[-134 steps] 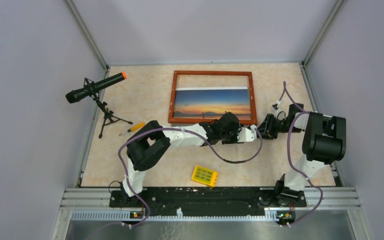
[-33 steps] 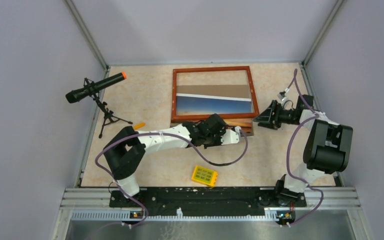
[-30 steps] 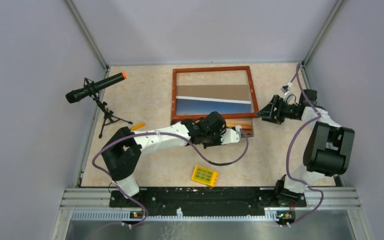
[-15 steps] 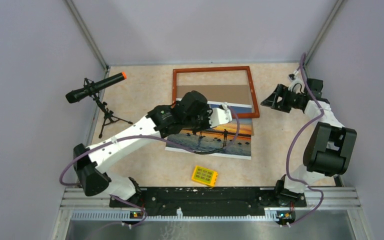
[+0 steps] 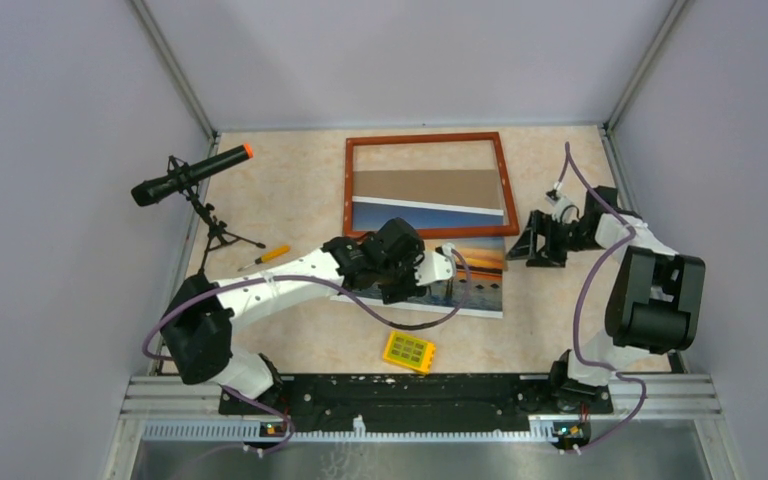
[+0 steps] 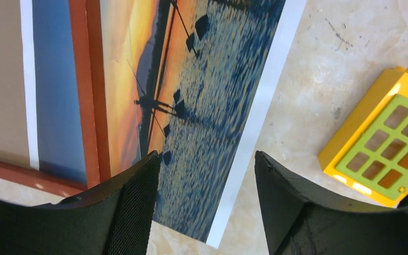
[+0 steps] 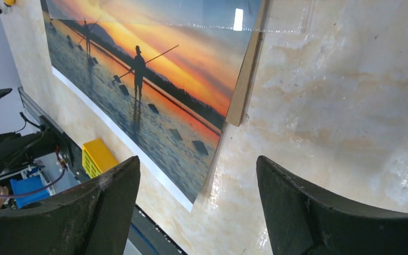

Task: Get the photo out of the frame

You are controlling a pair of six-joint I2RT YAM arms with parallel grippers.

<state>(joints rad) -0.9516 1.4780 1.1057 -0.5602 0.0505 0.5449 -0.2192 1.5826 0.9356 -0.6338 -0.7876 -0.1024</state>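
The frame [image 5: 420, 140], with its narrow reddish-brown border, lies flat at the back middle of the table. Inside it show a brown backing board [image 5: 425, 185] and a blue strip of the photo. The photo [image 5: 475, 275] runs out under the frame's near rail onto the table, its sunset and water facing up. My left gripper [image 5: 447, 272] hovers open over the photo's near part, and the left wrist view shows nothing between its jaws [image 6: 205, 159]. My right gripper [image 5: 530, 245] is open beside the frame's near right corner [image 7: 241, 95], touching nothing [image 7: 197, 159].
A yellow block [image 5: 409, 351] with a green grid lies just in front of the photo. A black toy telescope on a small tripod [image 5: 190, 175] stands at the left, with an orange-handled screwdriver [image 5: 265, 255] near it. Grey walls close in three sides.
The left gripper has pulled the photo out under the frame's near rail, then opened and let it go, drawing back toward me. The right gripper swung away and came back beside the frame's corner.
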